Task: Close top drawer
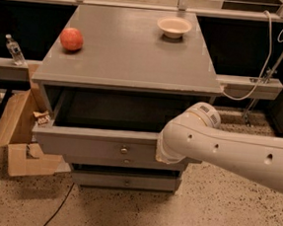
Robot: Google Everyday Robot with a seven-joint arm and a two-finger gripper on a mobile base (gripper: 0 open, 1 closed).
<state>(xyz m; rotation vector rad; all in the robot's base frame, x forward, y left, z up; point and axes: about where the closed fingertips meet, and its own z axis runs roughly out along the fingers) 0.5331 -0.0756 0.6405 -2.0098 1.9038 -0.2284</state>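
My pincer (161,152), open or closed I cannot tell, sits at the top drawer (87,141) right of its brass knob (124,149), so I push straight inward to avoid skewing it.

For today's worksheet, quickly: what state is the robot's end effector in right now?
End effector: at the front of the top drawer, right of its knob, hidden by the arm; state cannot be told.

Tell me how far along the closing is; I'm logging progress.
Done: nothing complete; the wide grey wooden top drawer with its small brass knob stands pulled out, dark inside showing. In hand: the white arm's claw is at the drawer front's right end. Left: push it in flush with the lower grey drawer fronts.
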